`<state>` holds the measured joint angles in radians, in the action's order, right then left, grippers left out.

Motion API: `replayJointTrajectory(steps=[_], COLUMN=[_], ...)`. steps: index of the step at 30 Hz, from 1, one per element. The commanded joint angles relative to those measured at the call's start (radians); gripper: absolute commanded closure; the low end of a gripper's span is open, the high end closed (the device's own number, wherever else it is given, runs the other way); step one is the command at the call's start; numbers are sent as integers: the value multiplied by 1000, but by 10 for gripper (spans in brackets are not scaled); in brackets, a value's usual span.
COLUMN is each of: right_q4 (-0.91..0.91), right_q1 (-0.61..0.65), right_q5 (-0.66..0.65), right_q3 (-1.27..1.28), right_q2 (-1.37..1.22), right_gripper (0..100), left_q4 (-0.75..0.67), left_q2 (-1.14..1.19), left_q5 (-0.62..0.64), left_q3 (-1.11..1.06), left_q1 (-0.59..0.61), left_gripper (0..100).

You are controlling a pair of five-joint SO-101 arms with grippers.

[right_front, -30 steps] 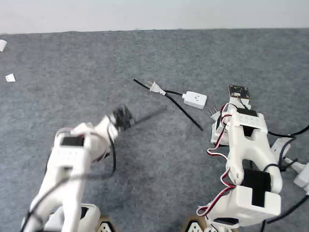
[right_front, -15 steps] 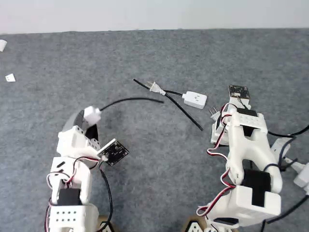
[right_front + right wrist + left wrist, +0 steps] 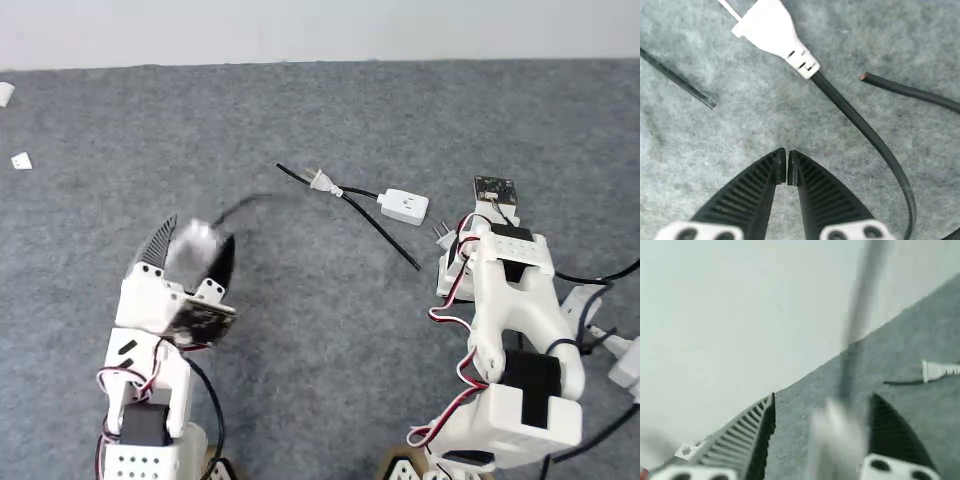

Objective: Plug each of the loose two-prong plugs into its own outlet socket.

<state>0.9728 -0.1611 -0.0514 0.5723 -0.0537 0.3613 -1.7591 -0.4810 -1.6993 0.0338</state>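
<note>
My left gripper [image 3: 190, 252] is raised at the front left with its fingers spread. A blurred white outlet socket sits between them, and its black cord [image 3: 250, 205] trails off to the right. The left wrist view shows that socket [image 3: 837, 437] as a smear near one finger, with a gap to the other. My right gripper [image 3: 786, 170] hangs shut and empty just above the carpet, short of a white two-prong plug [image 3: 772, 32] on a black cord. A white outlet socket [image 3: 404, 205] lies mid-table, with another plug [image 3: 320, 181] beside it.
The right arm [image 3: 510, 290] covers the near right. More white sockets and cables [image 3: 620, 360] lie at the right edge. Two cut cord ends [image 3: 710, 102] [image 3: 865, 77] rest on the grey carpet near my right gripper. Small white scraps [image 3: 20, 160] sit far left.
My left arm rose and turned its gripper roughly level. The white outlet socket and cord it carried half a second ago are now blurred between spread fingers. The right arm stayed still.
</note>
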Motion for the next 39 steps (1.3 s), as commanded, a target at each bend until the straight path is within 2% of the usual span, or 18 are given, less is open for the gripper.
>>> replayJointTrajectory(steps=[1, 10, 18, 29, 34, 39], right_q4=[4, 4, 4, 4, 4, 15], right_q1=[8, 8, 8, 8, 8, 8], right_q5=[-11, -12, -12, -11, -9, -11], right_q3=[-3, -3, -3, -3, -3, -3], right_q2=[15, 15, 15, 13, 13, 13], right_gripper=[990, 990, 990, 990, 990, 990], left_q4=[8, 15, 176, 308, 311, 311], left_q2=[-46, -60, -58, -44, 92, 408], left_q5=[121, 239, 293, 494, 500, 551], left_q3=[15, 15, 15, 16, 91, 277], left_q1=[8, 51, 74, 81, 81, 74], left_gripper=[678, 678, 678, 704, 796, 804])
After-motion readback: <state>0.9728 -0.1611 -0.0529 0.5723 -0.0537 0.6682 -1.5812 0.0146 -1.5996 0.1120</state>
